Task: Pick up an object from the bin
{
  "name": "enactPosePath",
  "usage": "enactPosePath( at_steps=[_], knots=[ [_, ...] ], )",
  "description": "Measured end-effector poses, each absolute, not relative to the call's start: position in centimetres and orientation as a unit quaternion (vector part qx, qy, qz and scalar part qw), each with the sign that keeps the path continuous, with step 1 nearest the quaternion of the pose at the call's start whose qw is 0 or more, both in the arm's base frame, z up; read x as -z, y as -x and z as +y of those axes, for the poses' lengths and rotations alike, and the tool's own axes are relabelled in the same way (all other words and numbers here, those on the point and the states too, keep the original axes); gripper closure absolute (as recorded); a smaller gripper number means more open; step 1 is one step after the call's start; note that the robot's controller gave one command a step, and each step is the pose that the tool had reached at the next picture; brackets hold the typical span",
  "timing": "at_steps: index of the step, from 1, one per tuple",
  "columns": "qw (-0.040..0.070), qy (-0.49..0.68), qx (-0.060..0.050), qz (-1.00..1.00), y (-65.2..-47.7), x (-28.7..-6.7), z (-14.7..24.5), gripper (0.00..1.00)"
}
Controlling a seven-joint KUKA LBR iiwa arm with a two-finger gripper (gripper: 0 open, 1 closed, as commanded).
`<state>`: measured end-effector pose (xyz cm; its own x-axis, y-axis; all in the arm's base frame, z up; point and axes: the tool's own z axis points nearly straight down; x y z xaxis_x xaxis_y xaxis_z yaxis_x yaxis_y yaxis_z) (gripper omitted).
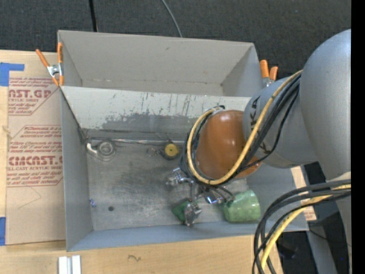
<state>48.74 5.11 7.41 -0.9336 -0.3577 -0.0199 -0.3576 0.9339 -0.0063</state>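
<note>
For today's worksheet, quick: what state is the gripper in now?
Gripper: cannot be told; it sits over a small dark green object beside a pale green spongy lump.

Bin (154,59) is lit evenly from above; far wall is rendered brightest. Soft shadow is cast on the floor under the arm (325,101), toward the near right corner. Mild sheen is seen on the orange cover (225,141).

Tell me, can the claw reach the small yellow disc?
Probably yes: the yellow disc lies alone on the bare floor of the bin, up-left of the claw, and nothing stands between them.
</note>
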Motion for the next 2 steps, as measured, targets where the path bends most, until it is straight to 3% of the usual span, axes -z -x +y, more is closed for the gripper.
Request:
enactPosePath(
  at_steps=[1,2],
  knots=[
    [0.001,0.180,0.001,0.984,-48.3,-7.3,4.9,1.00],
    [0.004,0.264,0.001,0.964,-48.5,-22.2,0.0,1.00]
  ],
)
